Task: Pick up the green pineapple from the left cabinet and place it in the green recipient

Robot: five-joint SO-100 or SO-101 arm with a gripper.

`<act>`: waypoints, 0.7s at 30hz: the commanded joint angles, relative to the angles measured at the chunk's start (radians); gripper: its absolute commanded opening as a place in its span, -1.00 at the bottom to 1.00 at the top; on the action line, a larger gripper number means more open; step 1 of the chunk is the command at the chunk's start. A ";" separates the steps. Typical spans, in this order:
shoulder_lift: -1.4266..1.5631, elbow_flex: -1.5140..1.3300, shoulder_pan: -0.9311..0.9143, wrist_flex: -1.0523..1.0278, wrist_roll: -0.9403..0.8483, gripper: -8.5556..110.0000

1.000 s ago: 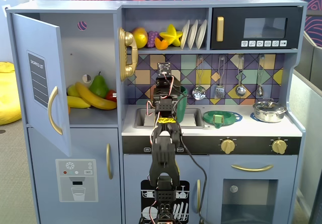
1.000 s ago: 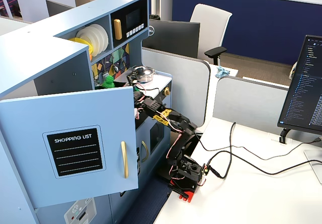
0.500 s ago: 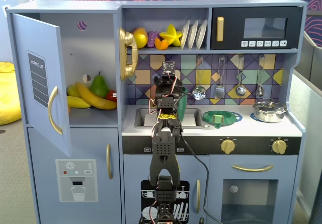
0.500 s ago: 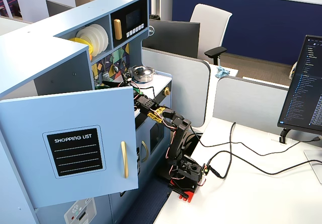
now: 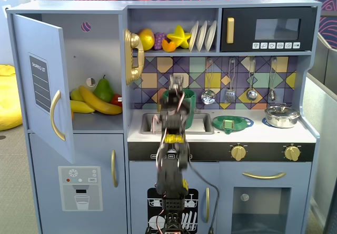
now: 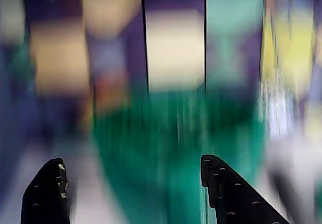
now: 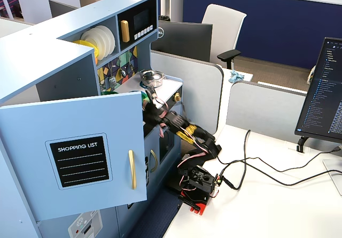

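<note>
The left cabinet (image 5: 100,50) is open, and its door (image 5: 39,87) with the black list sticker is swung out; the door also shows in a fixed view (image 7: 80,158). Inside lie bananas and a dark green pear (image 5: 103,90). No green pineapple shows in any view. The dark-green ribbed cup (image 5: 194,100) stands in the sink and fills the blurred wrist view (image 6: 171,148). My gripper (image 6: 131,161) is open with nothing between the jaws, pointing at the cup. In a fixed view my gripper (image 5: 178,89) is raised over the sink, just in front of the cup, and is motion-blurred.
A flat green strainer dish (image 5: 231,122) and a steel pot (image 5: 282,115) sit on the counter to the right of the sink. Utensils hang on the tiled back wall. A black microwave (image 5: 268,30) is at the upper right. The arm's base (image 7: 199,184) and its cables lie on the white desk.
</note>
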State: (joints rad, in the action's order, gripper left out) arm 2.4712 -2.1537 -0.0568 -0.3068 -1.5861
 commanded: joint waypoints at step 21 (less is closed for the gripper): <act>0.673 -0.842 0.048 -0.877 0.149 -0.66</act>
State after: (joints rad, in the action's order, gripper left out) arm 3.0986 -3.0005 -0.0629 -1.0830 -1.4312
